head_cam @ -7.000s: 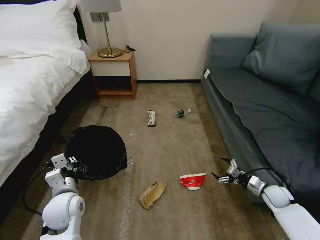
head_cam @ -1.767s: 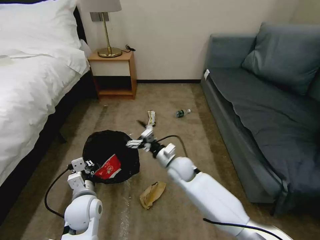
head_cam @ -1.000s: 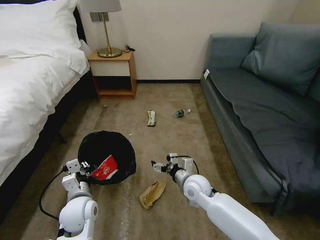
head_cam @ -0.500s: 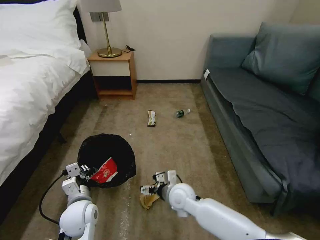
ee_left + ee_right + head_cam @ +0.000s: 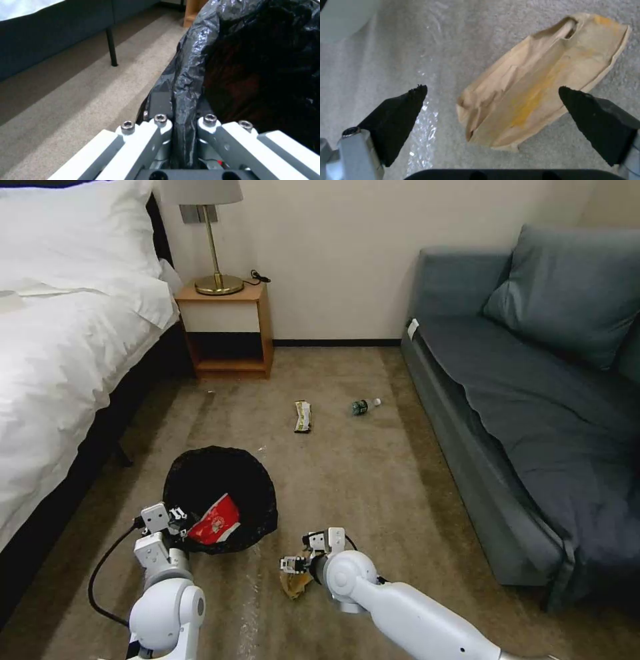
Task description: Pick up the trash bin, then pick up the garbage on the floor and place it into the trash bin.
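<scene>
The trash bin (image 5: 257, 488), lined with a crinkled black bag, hangs low at the left with a crushed red-and-white cup (image 5: 215, 520) inside it. My left gripper (image 5: 175, 515) is shut on the bin's near rim; the left wrist view shows the left gripper (image 5: 183, 121) pinching the bag-covered edge of the bin (image 5: 253, 62). My right gripper (image 5: 297, 562) is open just above the crumpled brown paper (image 5: 293, 584) on the carpet. In the right wrist view the right gripper (image 5: 491, 91) straddles the brown paper (image 5: 536, 82). A flat snack wrapper (image 5: 303, 416) and a plastic bottle (image 5: 365, 406) lie farther off.
A white bed (image 5: 53, 347) runs along the left, with a wooden nightstand (image 5: 230, 327) and a lamp at the back wall. A grey sofa (image 5: 533, 400) fills the right side. Open carpet lies between them.
The cup has gone from the floor into the bin. My right gripper then swung back from above the bin and came down over the brown paper. The bin has shifted slightly.
</scene>
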Robot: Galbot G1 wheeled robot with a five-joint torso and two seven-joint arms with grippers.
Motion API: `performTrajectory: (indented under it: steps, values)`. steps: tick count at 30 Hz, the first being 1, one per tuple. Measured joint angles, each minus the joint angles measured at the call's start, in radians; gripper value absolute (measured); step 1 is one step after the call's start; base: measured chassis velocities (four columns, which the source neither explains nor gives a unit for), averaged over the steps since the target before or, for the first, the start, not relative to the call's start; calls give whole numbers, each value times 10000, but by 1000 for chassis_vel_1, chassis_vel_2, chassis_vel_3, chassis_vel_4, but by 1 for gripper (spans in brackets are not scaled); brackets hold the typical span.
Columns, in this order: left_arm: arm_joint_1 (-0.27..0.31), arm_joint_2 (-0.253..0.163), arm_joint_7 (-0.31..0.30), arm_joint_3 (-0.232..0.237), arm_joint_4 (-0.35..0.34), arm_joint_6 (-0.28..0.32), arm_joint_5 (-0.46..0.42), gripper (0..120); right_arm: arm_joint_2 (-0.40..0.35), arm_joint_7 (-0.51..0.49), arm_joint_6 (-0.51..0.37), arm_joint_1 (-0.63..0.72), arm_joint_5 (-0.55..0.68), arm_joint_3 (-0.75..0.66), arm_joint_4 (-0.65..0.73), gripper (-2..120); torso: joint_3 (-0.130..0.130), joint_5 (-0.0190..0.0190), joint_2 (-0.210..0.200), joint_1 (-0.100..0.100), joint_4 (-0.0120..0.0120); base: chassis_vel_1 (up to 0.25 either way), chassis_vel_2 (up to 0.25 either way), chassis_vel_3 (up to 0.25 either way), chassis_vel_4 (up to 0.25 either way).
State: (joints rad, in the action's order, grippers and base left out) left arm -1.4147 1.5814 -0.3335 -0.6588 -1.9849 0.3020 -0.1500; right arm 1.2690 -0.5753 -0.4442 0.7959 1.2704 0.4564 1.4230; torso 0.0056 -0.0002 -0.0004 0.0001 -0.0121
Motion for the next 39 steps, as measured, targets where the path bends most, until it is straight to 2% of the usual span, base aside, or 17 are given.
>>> performTrajectory:
  steps: [22, 25, 29, 31, 35, 37, 38, 39]
  values:
    - [-160, 99, -6, -12, -89, -81, 157, 4, 659, 923, 482, -99, -1238, -195, -1716, 99, 0, 0, 0, 0, 1, 0, 0, 0, 0]
    - [-171, 123, -6, -14, -168, -86, 190, 4, 709, 1031, 540, -10, -1437, -200, -1976, 86, 0, 0, 0, 0, 0, 0, 0, 0, 0]
    - [-172, 133, -7, -17, -197, -86, 195, 4, 699, 1126, 615, 67, -1567, -209, -2027, 77, 0, 0, 0, 0, 1, 0, 0, 0, 0]
    - [-174, 133, -9, -21, -216, -86, 196, 4, 667, 1207, 669, 109, -1690, -228, -2060, 64, 0, 0, 0, 0, 0, 0, 0, 0, 0]
    - [-173, 128, -9, -41, -216, -86, 191, 4, 658, 1239, 710, 109, -1757, -239, -2065, 56, 0, 0, 0, 0, 0, 0, 0, 0, 0]
    - [-172, 126, -14, -68, -164, -107, 151, 4, 641, 1266, 751, 94, -1810, -241, -2067, 42, 0, 0, 0, 0, 0, 0, 0, 0, 0]
    - [-172, 126, -14, -68, -164, -107, 151, 4, 641, 1266, 751, 94, -1810, -241, -2067, 42, 0, 0, 0, 0, 0, 0, 0, 0, 0]
    - [-177, 118, -14, -69, -157, -112, 135, 4, 631, 1270, 760, 72, -1828, -240, -2067, 36, 1, 0, 0, 0, 0, 0, 0, 0, 0]
